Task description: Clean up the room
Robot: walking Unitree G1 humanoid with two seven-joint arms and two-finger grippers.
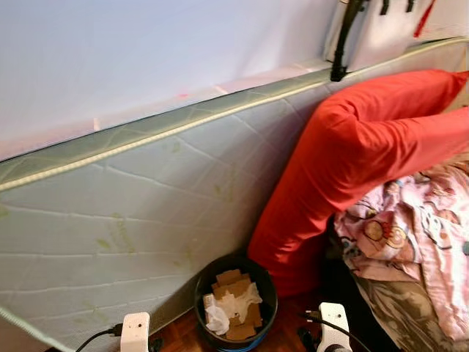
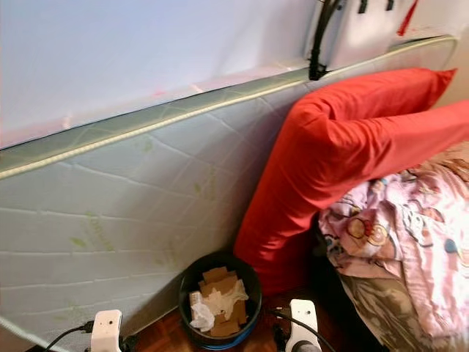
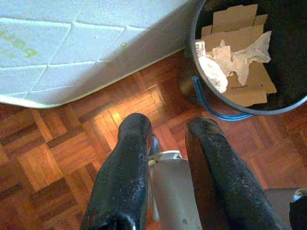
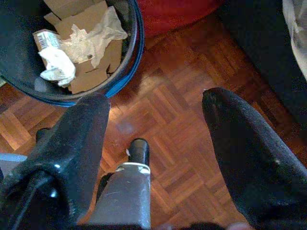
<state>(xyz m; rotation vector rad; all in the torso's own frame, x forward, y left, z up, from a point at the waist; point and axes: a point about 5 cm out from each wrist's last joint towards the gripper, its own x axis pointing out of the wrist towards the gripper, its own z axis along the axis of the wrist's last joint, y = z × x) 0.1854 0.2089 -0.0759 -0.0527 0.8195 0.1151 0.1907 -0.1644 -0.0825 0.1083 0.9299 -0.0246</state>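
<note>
Head cam (both eyes, same scene): pale quilted mattress (image 1: 132,213) stood on edge, leaning on the white wall, fills left and centre. Long red bolster pillow (image 1: 352,154) slumps against it on the right, bent over, lower end down near the floor. Pink cartoon-print blanket (image 1: 418,242) bunched far right on the bed. Round black waste bin (image 1: 235,302) on the wood floor at near centre, touching the mattress face, just left of the pillow's lower end; holds brown cardboard scraps (image 1: 233,282) and crumpled white paper (image 1: 227,304). Both arms low; white wrist housings w/ black cables poke up at the bottom edge, one each side of the bin.

L wrist: left gripper (image 3: 165,143) points down at brown parquet floor (image 3: 57,153), hovering, nothing between the fingers. Gap narrow-to-moderate, fingers apart, not closed. Bin w/ blue rim band just beyond the fingertips, mattress's bottom corner resting on the floor beside it.

R wrist: right gripper (image 4: 156,108) also aimed down at the parquet, fingers spread wide, holding nothing. Bin lies just past one fingertip, same cardboard and paper inside; red pillow end beyond it.
</note>
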